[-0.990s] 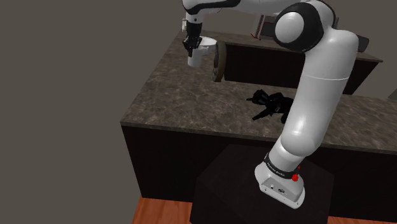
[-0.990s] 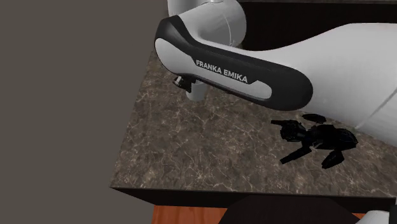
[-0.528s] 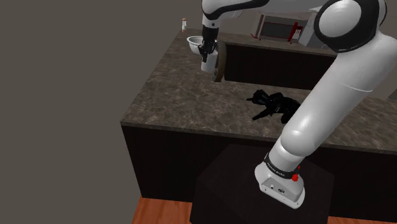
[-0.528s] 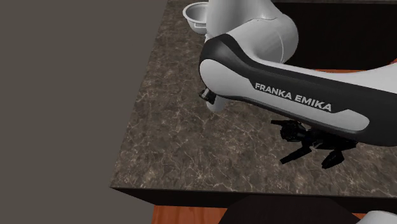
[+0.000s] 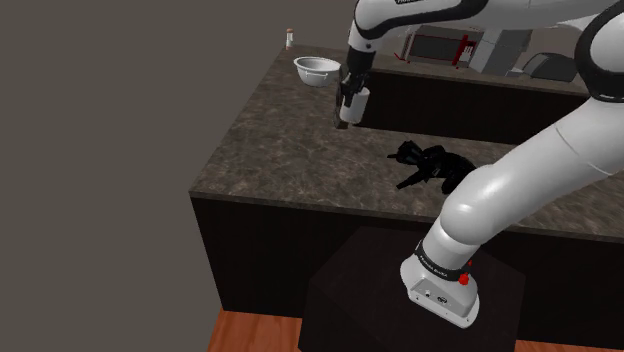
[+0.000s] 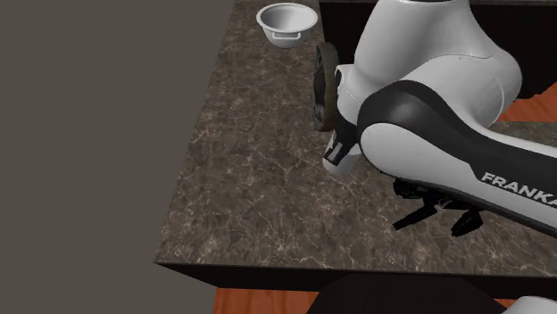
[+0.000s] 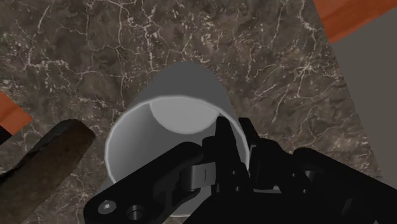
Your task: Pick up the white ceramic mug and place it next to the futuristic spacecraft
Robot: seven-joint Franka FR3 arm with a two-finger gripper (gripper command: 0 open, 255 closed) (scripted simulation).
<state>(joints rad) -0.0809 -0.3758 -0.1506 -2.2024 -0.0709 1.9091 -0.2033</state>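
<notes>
My gripper (image 5: 346, 103) is shut on the rim of a plain white-grey mug (image 5: 358, 102) and holds it above the dark marbled counter (image 5: 280, 150). In the wrist view one finger is inside the mug (image 7: 168, 118) and one outside, so the gripper (image 7: 224, 145) clasps its wall. The black spacecraft (image 5: 430, 166) lies on the counter to the shoulder view's right of the mug and nearer the stand. In the second exterior view the spacecraft (image 6: 439, 212) is partly hidden by my arm.
A white bowl (image 5: 316, 70) sits at the counter's far end, with a small bottle (image 5: 290, 38) beyond it. A dark round disc (image 6: 323, 86) stands on edge close behind the mug. A dark cabinet front stands across a gap from the counter.
The arm has swung to the shoulder view's right and lower, carrying the mug from near the bowl toward the spacecraft. The bowl is now uncovered.
</notes>
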